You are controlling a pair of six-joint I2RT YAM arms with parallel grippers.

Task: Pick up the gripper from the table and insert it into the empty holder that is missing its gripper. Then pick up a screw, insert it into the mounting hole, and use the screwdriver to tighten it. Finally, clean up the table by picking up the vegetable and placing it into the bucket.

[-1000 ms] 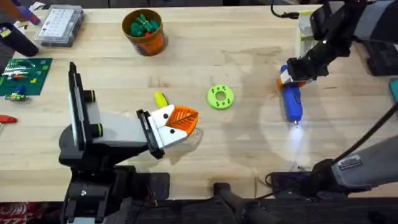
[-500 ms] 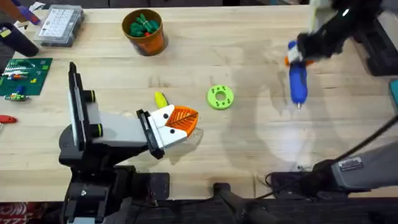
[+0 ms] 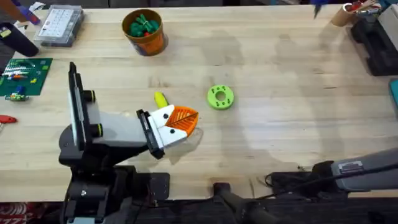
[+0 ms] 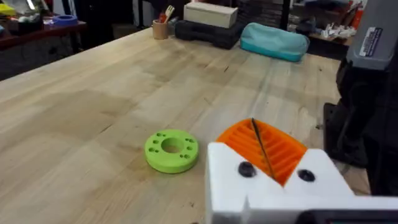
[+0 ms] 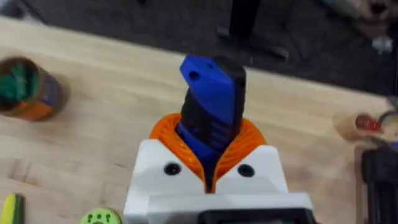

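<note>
Right wrist view: the right jaws (image 5: 208, 165), white with orange ribbed pads, are pinched around the blue screwdriver (image 5: 210, 115), whose dark upper body rises from between them. A second ago this arm held the screwdriver low over the right side of the tabletop (image 3: 298, 106), its tip lit; half a second ago it was rising; now it has lifted toward the far edge at about one o'clock, and from overhead a dark blue scrap shows at the top edge. In this wrist view, past the tool, lie the orange bucket (image 5: 30, 87) with green inside, the green disc (image 5: 99, 218) and a yellow piece (image 5: 11, 208).

Overhead, the left jaws (image 3: 180, 121) have not moved, held above the tabletop near the middle of the view. The left wrist view shows their orange pads (image 4: 267, 149) nearly together with a thin dark line between them; whether they pinch anything, I cannot tell. The green disc (image 3: 220, 97) with holes lies just beside them toward three o'clock. The small yellow piece (image 3: 160, 99) sits just behind them. The bucket (image 3: 144, 31) stands at eleven o'clock holding a green vegetable (image 3: 143, 25).

With the yellow vegetable still on the table, the screwdriver's lift away looks like putting the tool aside near the end of the task, though the holder and screw are not visible to confirm this.
</note>
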